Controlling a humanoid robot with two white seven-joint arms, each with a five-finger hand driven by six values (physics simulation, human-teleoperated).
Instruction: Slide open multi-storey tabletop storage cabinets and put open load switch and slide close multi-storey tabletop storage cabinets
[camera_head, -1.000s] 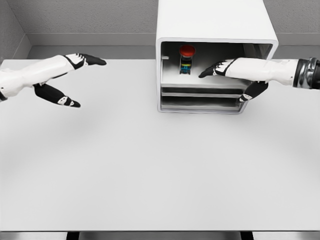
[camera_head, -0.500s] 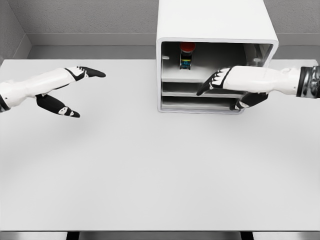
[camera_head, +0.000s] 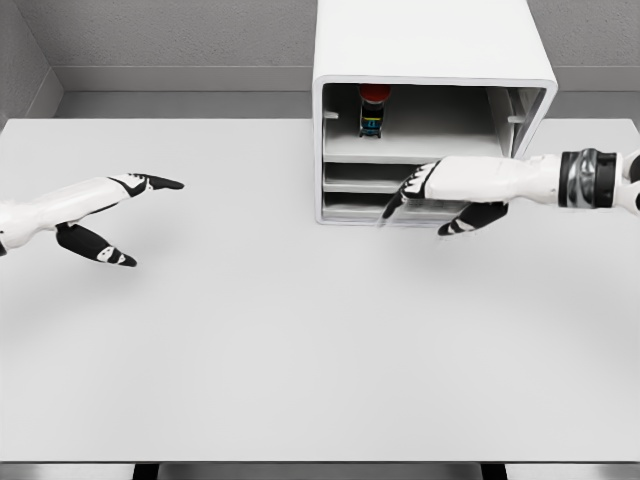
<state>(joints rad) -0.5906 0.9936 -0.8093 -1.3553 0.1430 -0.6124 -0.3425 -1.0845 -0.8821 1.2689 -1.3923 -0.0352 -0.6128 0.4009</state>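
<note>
Switch in, top shelf slid back in.

Load switch (camera_head: 373, 108), red cap up, stands at the back-left of the cabinet (camera_head: 432, 60) top bay, clear of both hands. Right hand (camera_head: 440, 190) sits low across the lower shelves' front, fingers loosely spread, holding nothing; contact w/ cabinet unclear. Left hand (camera_head: 105, 215) idles over the table (camera_head: 300, 340), fingers apart, empty. Closing push done; right hand drawing away from the cabinet.

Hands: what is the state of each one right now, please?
Left hand: open, holding nothing, above the table.
Right hand: open, holding nothing, in front of the cabinet.
</note>
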